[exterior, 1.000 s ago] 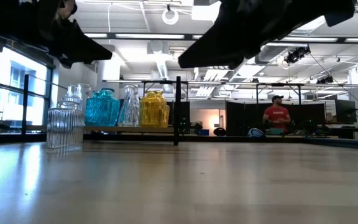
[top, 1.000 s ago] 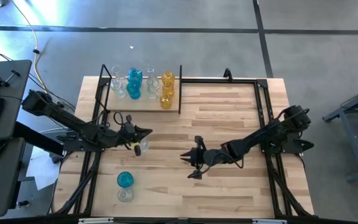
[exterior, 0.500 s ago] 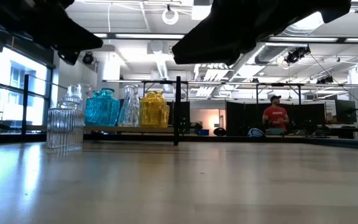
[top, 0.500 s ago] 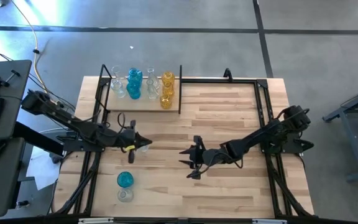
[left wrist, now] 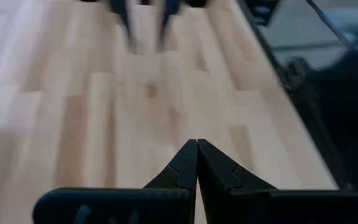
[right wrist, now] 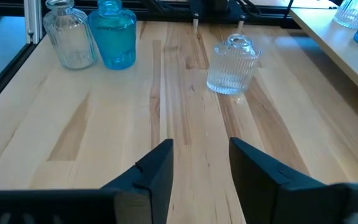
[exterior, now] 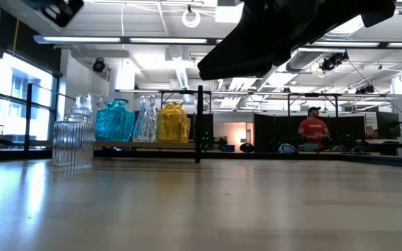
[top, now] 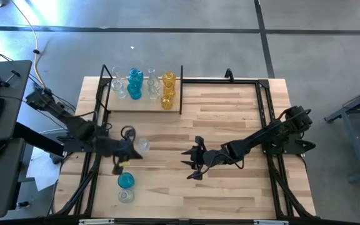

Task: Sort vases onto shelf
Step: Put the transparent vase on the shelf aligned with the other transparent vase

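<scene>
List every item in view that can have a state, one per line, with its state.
Left end effector: shut, empty, above the wooden tabletop.
Right end effector: open, empty, facing the ribbed vase.
Clear ribbed glass vase: upright on the tabletop, free of both end effectors.
Teal-blue glass vase: upright on the tabletop, unsorted.
Clear bulbous glass vase: upright beside the teal one, unsorted.
Light-wood shelf on black frame: holds teal, clear and amber vases, all upright.

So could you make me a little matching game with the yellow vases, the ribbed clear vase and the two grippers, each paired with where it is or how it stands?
1. amber vases
2. ribbed clear vase
3. left gripper
4. right gripper

A. open
B. shut
C. on the shelf
D. upright on the tabletop

Pairs: 1-C, 2-D, 3-B, 4-A
</scene>
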